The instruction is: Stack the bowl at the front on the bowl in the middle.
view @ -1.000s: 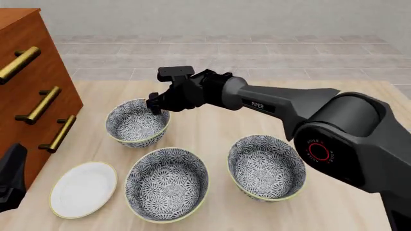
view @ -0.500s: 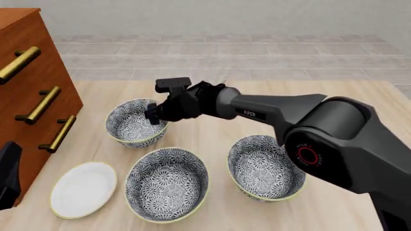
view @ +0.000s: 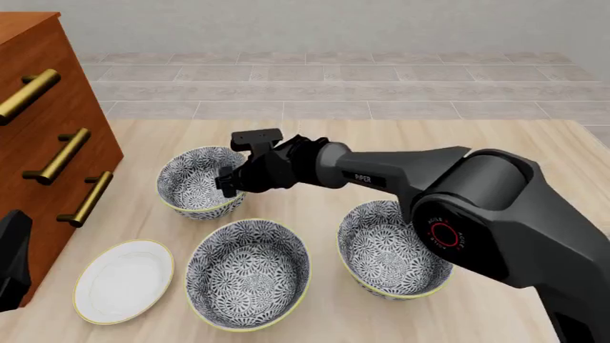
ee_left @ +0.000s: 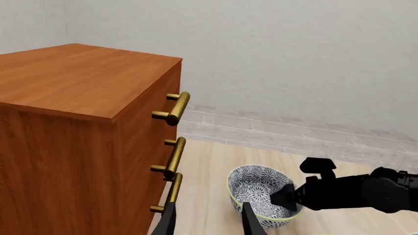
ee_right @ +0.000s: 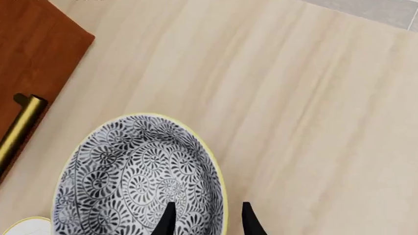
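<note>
Three deep flower-patterned bowls stand on the worktop (view: 496,143): the far bowl (view: 196,187) at ten o'clock, the bowl at the front (view: 248,272) at seven o'clock, and the third bowl (view: 385,250) at four o'clock. One flat white plate (view: 123,281) lies at eight o'clock. One wooden cabinet (view: 38,136) shows three brass handles.

Three bowls (view: 248,274) on table (view: 476,150); plate (view: 124,281) front-left; dresser (view: 43,143) left.

Dark grey right arm (view: 429,168), white PIPER lettering, red ring mark
</note>
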You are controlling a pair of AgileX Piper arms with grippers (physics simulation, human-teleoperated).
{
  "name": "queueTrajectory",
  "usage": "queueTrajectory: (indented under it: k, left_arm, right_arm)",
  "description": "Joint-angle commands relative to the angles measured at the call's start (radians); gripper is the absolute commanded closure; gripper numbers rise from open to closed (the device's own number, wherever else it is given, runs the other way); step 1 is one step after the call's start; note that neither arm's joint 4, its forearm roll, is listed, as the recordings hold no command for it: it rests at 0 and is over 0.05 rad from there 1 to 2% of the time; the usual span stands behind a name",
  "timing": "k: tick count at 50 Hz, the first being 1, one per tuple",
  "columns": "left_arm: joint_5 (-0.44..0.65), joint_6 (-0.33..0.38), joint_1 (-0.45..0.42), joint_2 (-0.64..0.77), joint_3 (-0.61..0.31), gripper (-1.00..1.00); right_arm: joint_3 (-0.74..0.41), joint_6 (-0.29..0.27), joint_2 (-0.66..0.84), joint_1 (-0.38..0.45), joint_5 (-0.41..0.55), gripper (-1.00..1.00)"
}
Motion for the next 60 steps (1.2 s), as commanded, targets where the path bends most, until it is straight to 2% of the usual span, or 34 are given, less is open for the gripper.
queueTrajectory:
  k: [1,22,23,44,60]
  left_arm:
    - [0.001,-0.001,0.000,-0.001,-0.002,-1.00]
    - [0.006,-0.005,0.000,-0.004,-0.008,-1.00]
    - [0.005,-0.005,0.000,-0.004,-0.008,-1.00]
    - [0.006,-0.003,0.003,-0.006,-0.009,-1.00]
    - [0.006,0.000,-0.006,-0.007,-0.010,-1.00]
  right_arm:
    - [0.012,0.008,0.015,0.010,-0.015,-1.00]
    - [-0.008,0.016,0.043,0.010,-0.010,-1.00]
    - [-0.003,0.007,0.036,0.010,-0.012,1.00]
    - [0.010,0.021,0.007,-0.010,-0.024,1.00]
    - [0.019,0.032,-0.072,-0.023,-0.029,1.00]
